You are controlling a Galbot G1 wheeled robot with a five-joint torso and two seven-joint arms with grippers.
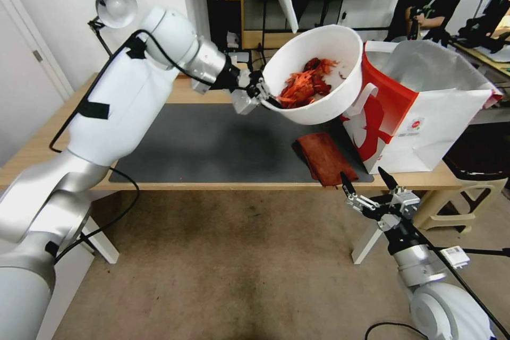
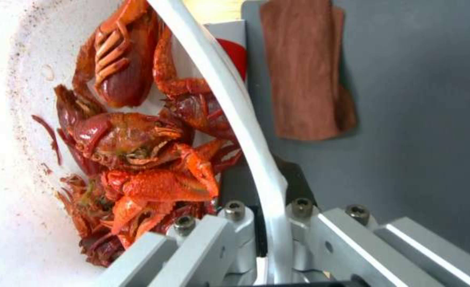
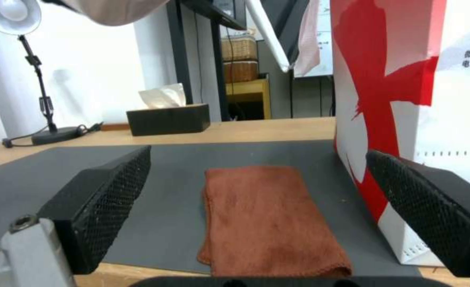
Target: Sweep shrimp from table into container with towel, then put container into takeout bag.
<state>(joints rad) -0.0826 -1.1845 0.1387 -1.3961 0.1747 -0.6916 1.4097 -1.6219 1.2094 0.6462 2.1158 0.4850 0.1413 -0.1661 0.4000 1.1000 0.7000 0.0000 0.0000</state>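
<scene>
Shrimp [image 1: 305, 85] already in bowl [image 1: 319, 111]; left gripper [image 1: 260, 96] jaws pinching rim, beside bag [image 1: 425, 133]; bagging left. Right gripper [image 1: 372, 186] jaws spread.

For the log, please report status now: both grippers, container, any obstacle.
Left gripper shut on container rim, airborne beside takeout bag, shrimp inside. Right gripper open, off table edge near towel. Nothing blocking.

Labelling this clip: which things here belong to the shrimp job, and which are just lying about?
Job: shrimp in the bowl, pinched at its rim by the left gripper; towel; takeout bag; table; right gripper, open.
Lying about: tissue box, lamp.
</scene>
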